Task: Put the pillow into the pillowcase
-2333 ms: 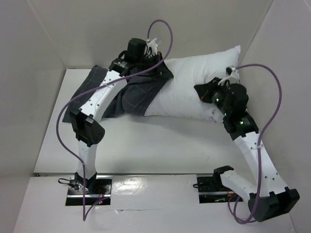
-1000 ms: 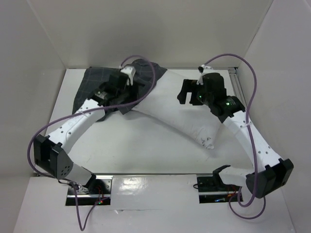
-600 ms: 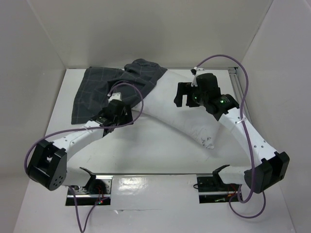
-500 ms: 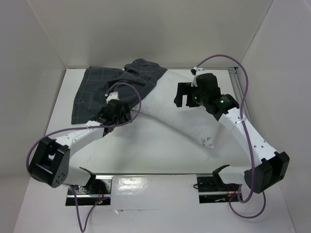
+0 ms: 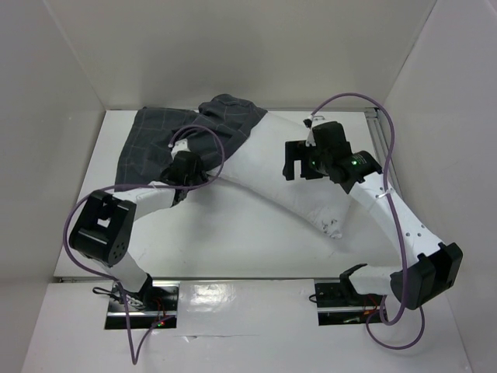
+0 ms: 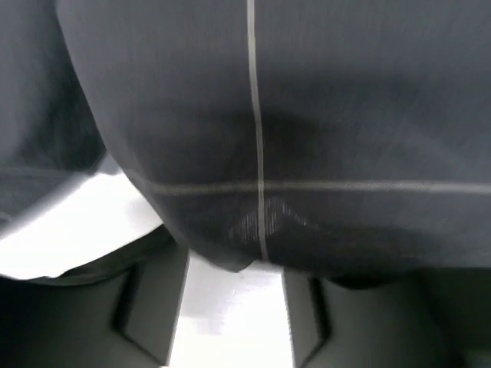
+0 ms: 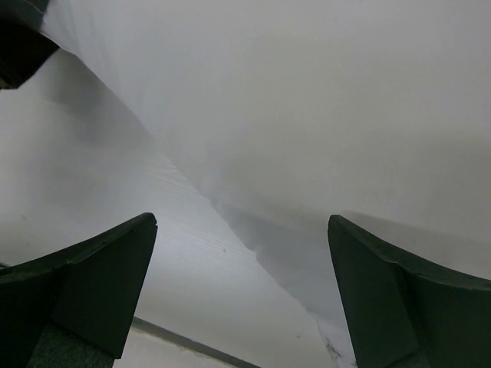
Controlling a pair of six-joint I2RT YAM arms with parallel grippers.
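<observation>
The pillow (image 5: 272,175) was a plump, smooth white cushion, long and softly rounded, lying on a slant across the pale counter (image 5: 233,241). Its far end ran up under the pillowcase (image 5: 155,140) near the back wall (image 5: 233,47), and its near corner, puckered to a small crumpled tip, pointed toward the right arm (image 5: 396,217). The pillowcase was limp dark grey cloth crossed by thin pale grid lines. It lay flat and creased at the far left and bulged into a rounded hump where it covered the pillow's end.

The left fingers (image 6: 149,307) were blurred dark shapes, part-way apart, with a strip of pale counter showing between them. A drooping fold of checked cloth hung right at their tips and filled the left wrist view. The right fingers (image 7: 84,284) were blunt dark wedges spread wide, poised over the pillow's plain white flank, which curved down to the counter between them.

The pillowcase's far edge lay close to the back wall and its left edge near the side wall, so little room remained there. The near middle of the counter, between the two arms, was broad bare surface, and a smaller patch lay bare beyond the pillow at the far right. Purple cables (image 5: 353,101) looped above both wrists
</observation>
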